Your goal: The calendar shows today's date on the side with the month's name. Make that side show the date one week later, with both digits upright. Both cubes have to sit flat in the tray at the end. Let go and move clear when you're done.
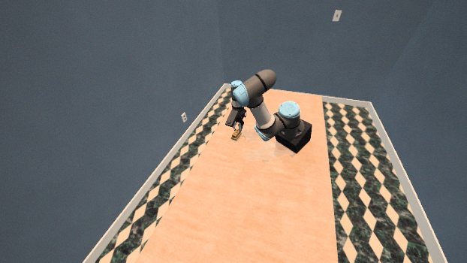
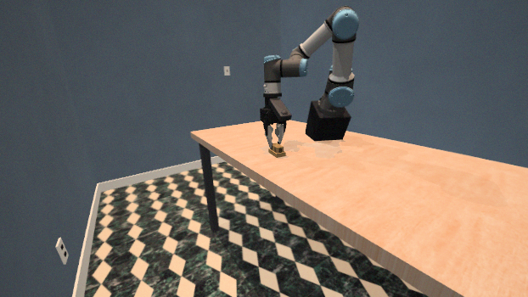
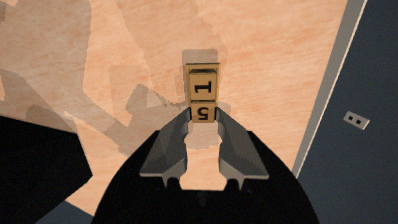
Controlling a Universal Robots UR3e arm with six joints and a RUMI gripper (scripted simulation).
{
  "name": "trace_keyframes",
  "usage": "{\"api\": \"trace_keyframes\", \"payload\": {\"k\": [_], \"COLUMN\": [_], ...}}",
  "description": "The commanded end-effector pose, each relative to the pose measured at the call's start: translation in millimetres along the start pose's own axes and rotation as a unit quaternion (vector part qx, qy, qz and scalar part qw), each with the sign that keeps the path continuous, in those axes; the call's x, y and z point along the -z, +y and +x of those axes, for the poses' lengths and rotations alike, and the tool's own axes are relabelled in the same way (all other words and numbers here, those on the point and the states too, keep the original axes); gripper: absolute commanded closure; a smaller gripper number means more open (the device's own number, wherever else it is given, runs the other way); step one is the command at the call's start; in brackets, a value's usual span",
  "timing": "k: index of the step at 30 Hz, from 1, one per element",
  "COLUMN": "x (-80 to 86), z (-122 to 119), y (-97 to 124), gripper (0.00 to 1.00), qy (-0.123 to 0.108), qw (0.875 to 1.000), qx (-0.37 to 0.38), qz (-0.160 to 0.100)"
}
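Observation:
A small wooden tray stands on the table and holds two wooden cubes in a row. In the wrist view one cube has a 1 on its top face, lying sideways. The other cube, nearer the gripper, has a 5 on top, also turned. My gripper points down, with one fingertip against each side of the cube with the 5. It is shut on that cube, which still appears to be in the tray. The side with the month's name and the date cannot be read in these views.
The arm's black base stands on the table, to the right of the tray in the top and exterior views. The table's long edge runs close beside the tray. Shadows of the arm fall around the tray.

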State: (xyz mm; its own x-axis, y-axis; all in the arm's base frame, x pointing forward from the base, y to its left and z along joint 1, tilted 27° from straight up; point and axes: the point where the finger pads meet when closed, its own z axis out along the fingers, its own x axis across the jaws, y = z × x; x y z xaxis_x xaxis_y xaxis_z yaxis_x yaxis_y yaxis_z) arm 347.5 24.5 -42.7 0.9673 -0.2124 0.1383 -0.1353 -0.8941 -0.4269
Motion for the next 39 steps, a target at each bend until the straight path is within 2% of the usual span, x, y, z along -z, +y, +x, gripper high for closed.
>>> {"api": "trace_keyframes", "payload": {"k": [1, 12, 39], "x": [0.9, 13.7, 92.7], "z": [0.2, 0.7, 0.4], "y": [-0.2, 0.6, 0.6], "gripper": [0.9, 0.9, 0.9], "qy": [0.0, 0.001, 0.001], "qw": [1.0, 1.0, 1.0], "qx": [0.0, 0.0, 0.0], "qz": [0.0, -0.001, -0.001]}}
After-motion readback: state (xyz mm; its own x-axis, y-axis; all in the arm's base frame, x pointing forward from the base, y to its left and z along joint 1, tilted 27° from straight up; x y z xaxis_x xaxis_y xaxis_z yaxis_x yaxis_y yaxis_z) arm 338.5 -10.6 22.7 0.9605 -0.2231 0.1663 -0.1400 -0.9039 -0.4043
